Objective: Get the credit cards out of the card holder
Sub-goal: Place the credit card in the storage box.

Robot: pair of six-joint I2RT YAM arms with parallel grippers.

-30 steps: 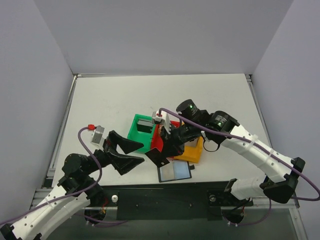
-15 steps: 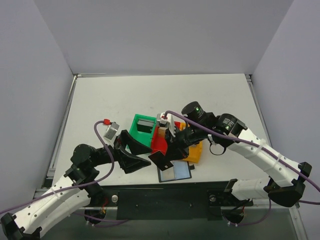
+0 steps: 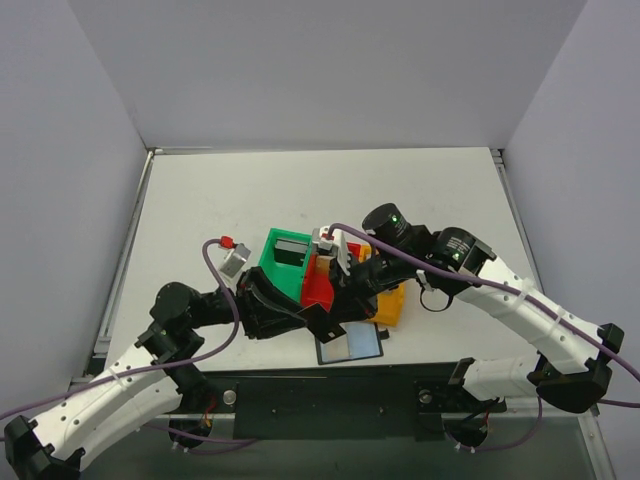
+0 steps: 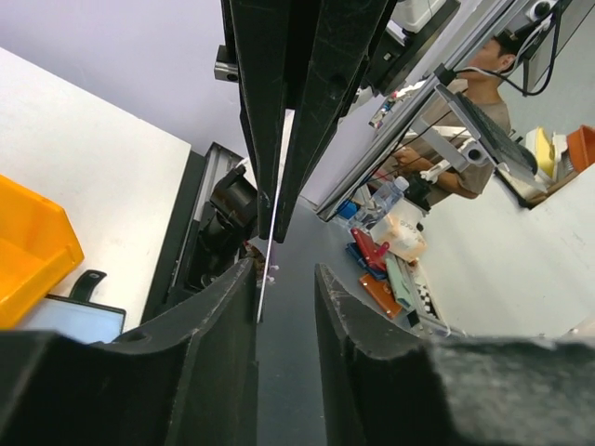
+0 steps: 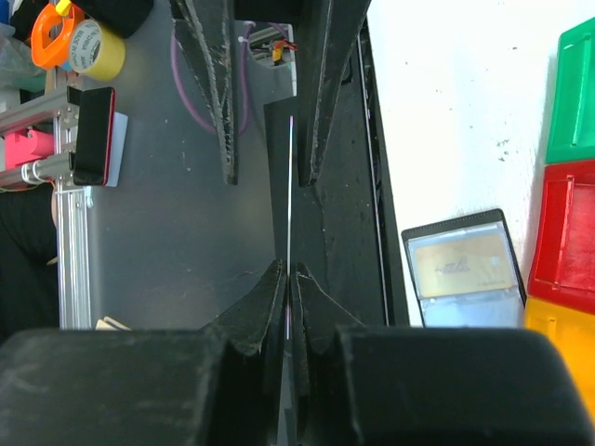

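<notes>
The card holder (image 3: pixel 300 268) is a green, red and orange row of boxes at mid-table, and a grey card (image 3: pixel 290 250) stands in its green box. In front of the holder, my right gripper (image 3: pixel 335 302) is shut on a dark credit card (image 3: pixel 322 320) held above the table. Both wrist views show that card edge-on (image 5: pixel 289 186). My left gripper (image 4: pixel 284 269) has its jaws on either side of the card's thin edge (image 4: pixel 264 269). A gap remains, and the card sits close to the left finger. A black-bordered pale blue card (image 3: pixel 350 344) lies flat on the table.
The table's near edge and a black base plate (image 3: pixel 330 400) lie just in front of the flat card. In the right wrist view the flat card (image 5: pixel 462 269) is beside the holder's red box (image 5: pixel 569 232). White walls enclose the table.
My left arm has swung right, up to the held card, and its jaws have narrowed around the card. The right gripper shifted slightly early on and keeps its grip.
</notes>
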